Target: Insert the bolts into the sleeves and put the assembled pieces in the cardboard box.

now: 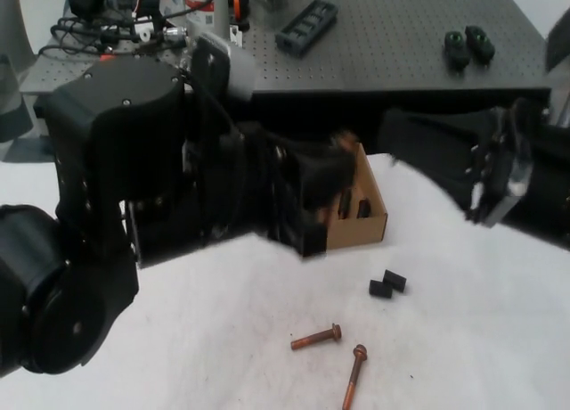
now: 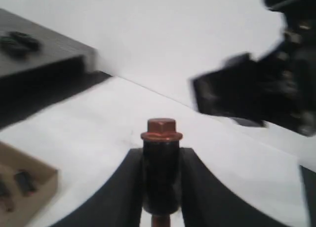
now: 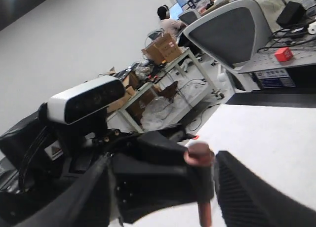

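My left gripper (image 2: 161, 158) is shut on a black sleeve (image 2: 161, 180) with a copper bolt (image 2: 161, 129) through it, head up. In the high view the left gripper (image 1: 322, 194) hangs at the near left side of the cardboard box (image 1: 370, 227), which holds dark assembled pieces. The box (image 2: 37, 175) also lies low at the edge of the left wrist view. Two loose bolts (image 1: 316, 338) (image 1: 354, 376) and two black sleeves (image 1: 387, 285) lie on the white cloth. My right gripper (image 3: 163, 160) is open, off to the right (image 1: 494, 183), facing the held piece (image 3: 200, 158).
A black perforated bench (image 1: 401, 62) runs behind the cloth, carrying a dark slotted tray (image 1: 305, 25), two black-and-green parts (image 1: 468, 45) and cables at the far left. Open white cloth (image 1: 223, 339) spreads in front of the box.
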{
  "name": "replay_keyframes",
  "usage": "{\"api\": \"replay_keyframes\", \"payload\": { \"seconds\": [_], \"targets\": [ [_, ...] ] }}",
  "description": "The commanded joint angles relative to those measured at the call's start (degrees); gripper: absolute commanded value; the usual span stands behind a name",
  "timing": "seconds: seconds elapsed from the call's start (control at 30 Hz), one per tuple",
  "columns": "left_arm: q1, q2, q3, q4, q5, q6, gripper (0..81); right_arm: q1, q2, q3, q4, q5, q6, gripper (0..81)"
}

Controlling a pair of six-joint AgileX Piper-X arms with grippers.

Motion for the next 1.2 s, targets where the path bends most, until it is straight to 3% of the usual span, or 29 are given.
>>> {"api": "replay_keyframes", "payload": {
  "seconds": [0.0,0.17,0.27,0.43,0.53,0.67,0.87,0.93,1.1,1.17],
  "targets": [
    [0.4,2.3,-3.1,-2.6,-20.5,-2.7,0.6,0.6,-0.2,-0.2,1.2,-0.4,-0.3,43.9],
    [1.9,14.3,-16.4,5.4,-21.6,-5.2,0.6,-6.9,-1.8,-0.2,15.1,0.1,-7.4,43.8],
    [1.8,23.7,-29.1,16.6,-22.6,-5.0,0.6,-9.0,-1.7,-0.2,25.1,4.9,-12.1,43.8],
    [1.8,40.4,-49.0,34.5,-28.9,2.1,0.6,-9.3,-1.3,-0.2,38.2,15.2,-22.7,43.8],
    [2.0,48.8,-59.3,42.2,-33.5,5.6,0.6,-9.3,-1.0,-0.3,43.3,17.6,-25.2,43.8],
    [2.2,57.8,-70.4,46.6,-34.0,5.8,0.6,-9.3,-0.5,-0.3,46.5,19.6,-26.0,43.8],
    [2.4,65.4,-77.8,50.2,-34.0,5.1,0.1,-9.3,1.6,-0.3,46.9,22.6,-27.3,43.8],
    [2.4,66.3,-77.9,51.3,-33.4,4.8,4.8,-9.3,2.7,-0.3,47.7,23.9,-28.8,43.8],
    [2.4,67.7,-77.9,53.0,-31.0,3.9,26.7,-9.3,6.4,-0.4,48.4,24.6,-29.8,43.8],
    [2.4,67.7,-77.9,53.0,-31.0,2.8,30.5,-9.3,8.0,-0.7,48.4,25.3,-30.6,43.8]
  ]
}}
